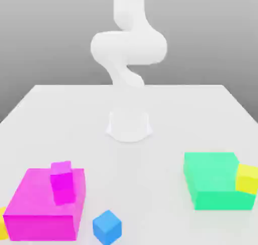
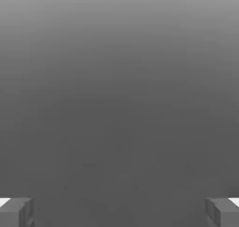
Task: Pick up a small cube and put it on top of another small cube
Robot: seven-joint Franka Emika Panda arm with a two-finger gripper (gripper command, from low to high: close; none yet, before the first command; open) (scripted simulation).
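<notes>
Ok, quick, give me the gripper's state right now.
Gripper: open, fingers spread wide apart, nothing between them.

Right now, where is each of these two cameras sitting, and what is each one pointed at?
Exterior view: off the arm, facing the white arm across the table, with coloured blocks nearest the camera.
Hand view: on the hand, facing plain grey; the open claw has one finger at each side.
Shared: no single thing appears in both.
</notes>
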